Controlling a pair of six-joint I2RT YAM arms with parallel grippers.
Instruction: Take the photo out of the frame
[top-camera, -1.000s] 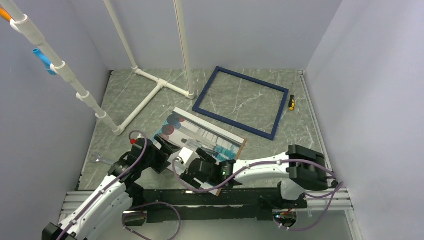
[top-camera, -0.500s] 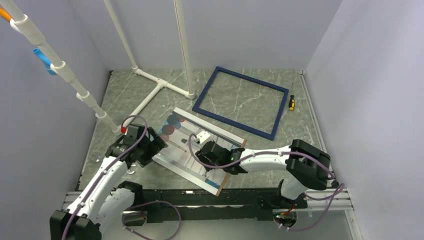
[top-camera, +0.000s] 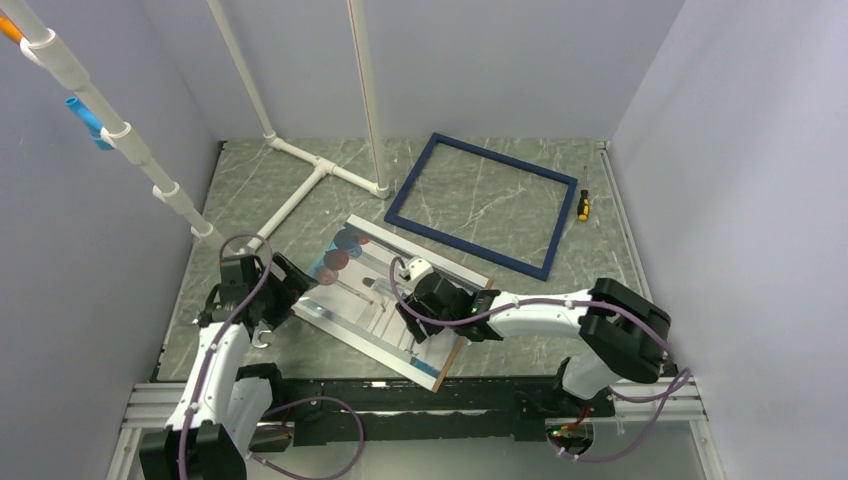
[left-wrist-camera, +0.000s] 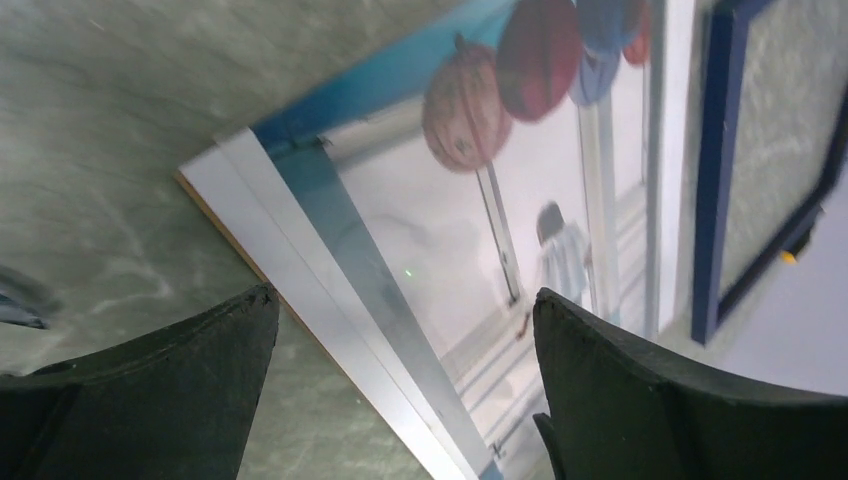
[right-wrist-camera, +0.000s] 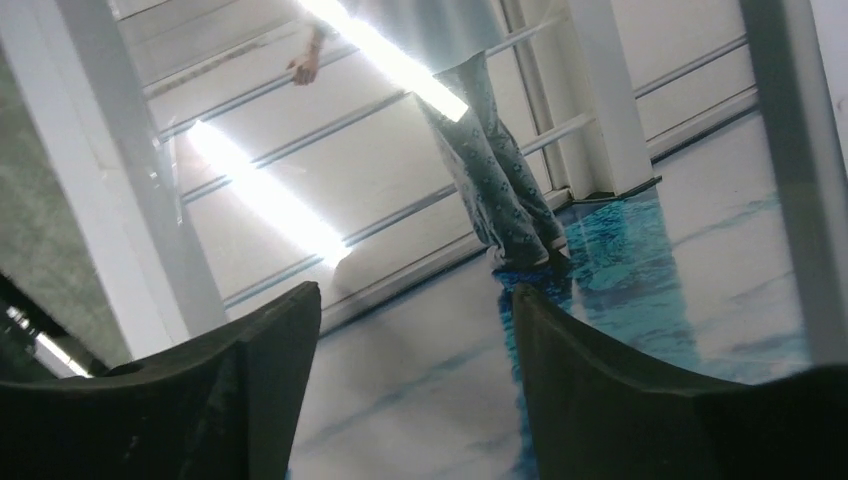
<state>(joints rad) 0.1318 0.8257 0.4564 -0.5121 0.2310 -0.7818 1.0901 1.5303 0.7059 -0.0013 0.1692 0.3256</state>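
While the photo lay flat on the gray stone table, both arms reached over it from the near side. It sat at a slant in the middle of the table, on top of a brown board that peeked out along one edge. The photo had a white border, pale stripes, a small person and some dark red balls. The frame lay apart from it, farther back and to the right. It was dark blue and had only bare table inside it. The left gripper was at the photo's left edge. Its fingers were spread wide and held nothing, and in the left wrist view the photo's edge showed between them. The right gripper hung low over the middle of the photo. Its fingers stood apart too, with the shiny picture showing in the gap, and they held nothing. I could not tell if they touched the photo. A small yellow screwdriver lay just beside the frame's right side. White pipes stood at the back left.
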